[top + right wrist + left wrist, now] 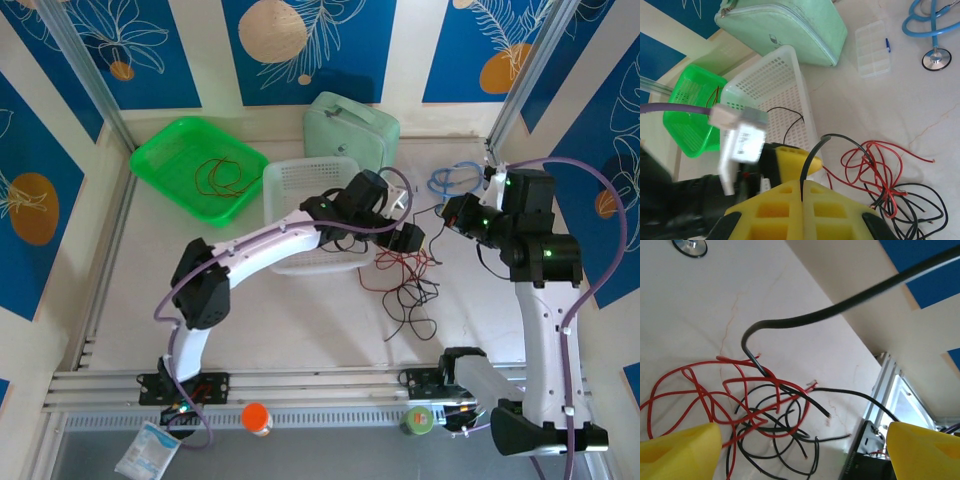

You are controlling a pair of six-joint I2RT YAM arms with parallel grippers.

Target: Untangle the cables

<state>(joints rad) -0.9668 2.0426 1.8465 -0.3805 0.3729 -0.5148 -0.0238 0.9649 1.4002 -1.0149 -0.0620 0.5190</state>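
The cables (405, 282) are a loose tangle of thin red and black wires on the table, just right of centre. My left gripper (410, 240) hovers over the tangle's far edge. In the left wrist view its yellow fingers (680, 450) stand wide open, with the cables (755, 410) below them and nothing between them. My right gripper (802, 192) is shut on one black wire (816, 150). That wire arches up from the pads and runs down into the cables (885, 185). In the left wrist view the same black wire (840, 310) rises slack toward the upper right.
A white basket (300, 185) with a black wire in it lies under the left arm. A green tray (175, 150) holding red wires sits at the far left and a mint case (350, 125) behind. A light-blue coiled stethoscope (450, 180) and a clear compartment box (872, 47) lie at the far right.
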